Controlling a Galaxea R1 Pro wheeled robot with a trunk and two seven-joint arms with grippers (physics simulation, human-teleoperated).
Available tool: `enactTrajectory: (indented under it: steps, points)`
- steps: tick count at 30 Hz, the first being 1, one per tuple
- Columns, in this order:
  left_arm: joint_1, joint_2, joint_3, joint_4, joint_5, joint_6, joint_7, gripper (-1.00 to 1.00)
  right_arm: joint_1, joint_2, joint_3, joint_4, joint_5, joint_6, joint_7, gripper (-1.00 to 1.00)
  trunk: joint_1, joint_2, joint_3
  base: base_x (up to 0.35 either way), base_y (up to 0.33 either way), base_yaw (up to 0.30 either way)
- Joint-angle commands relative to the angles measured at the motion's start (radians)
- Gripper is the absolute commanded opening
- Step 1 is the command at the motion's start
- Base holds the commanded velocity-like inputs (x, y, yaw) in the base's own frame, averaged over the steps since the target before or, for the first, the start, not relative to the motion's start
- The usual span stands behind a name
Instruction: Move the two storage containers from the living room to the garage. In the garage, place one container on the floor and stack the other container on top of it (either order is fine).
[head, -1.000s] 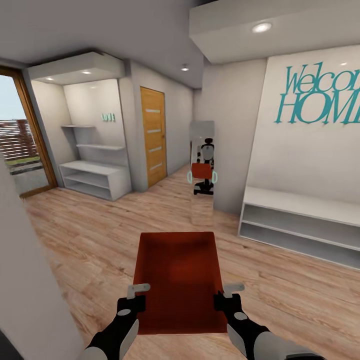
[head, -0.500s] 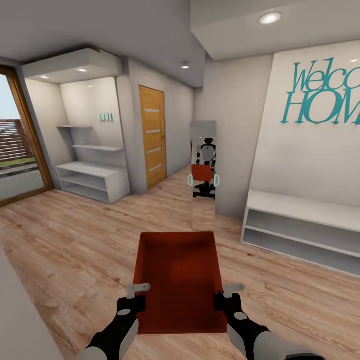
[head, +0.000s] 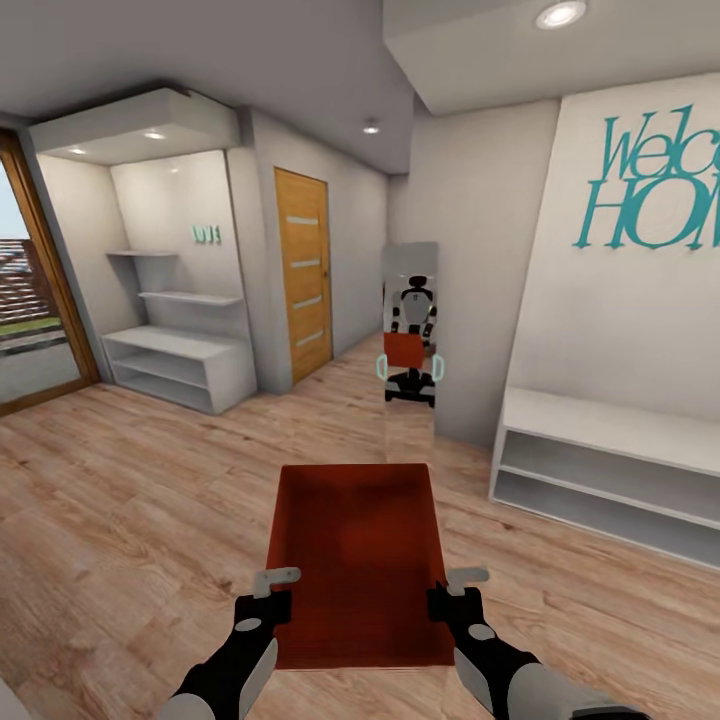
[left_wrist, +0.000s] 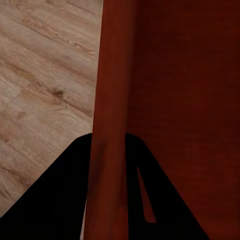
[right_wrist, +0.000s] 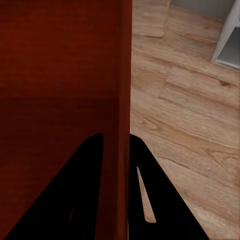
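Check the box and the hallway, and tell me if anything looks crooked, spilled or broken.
Nothing stands out. The red box sits level between the left gripper and the right gripper, each pinching a side wall, and holds nothing. The wood floor, white shelves and mirror look intact.

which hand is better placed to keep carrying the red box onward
Neither alone. The left hand pinches the left wall of the red box and the right hand pinches the right wall, each wall sitting between its fingers, so both should carry it.
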Motion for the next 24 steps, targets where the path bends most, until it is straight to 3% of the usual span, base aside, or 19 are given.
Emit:
enactTrajectory:
  steps: [1,14,24]
  points:
    - [-0.001,0.009,0.028,-0.044,-0.015,0.002,0.009,-1.0,0.0,-0.002,-0.018,0.002,0.0,-0.002,-0.007,-1.0,0.001,-0.001,-0.001,0.321,0.0,0.0]
    - [-0.001,0.009,0.028,-0.044,-0.015,0.002,0.009,-1.0,0.0,-0.003,-0.018,0.002,-0.001,-0.002,-0.007,-1.0,0.001,-0.001,-0.001,0.321,0.0,0.0]
    - [-0.001,0.009,0.028,-0.044,-0.015,0.002,0.009,-1.0,0.0,-0.003,-0.018,0.002,-0.001,-0.002,-0.007,-1.0,0.001,-0.001,-0.001,0.321,0.0,0.243]
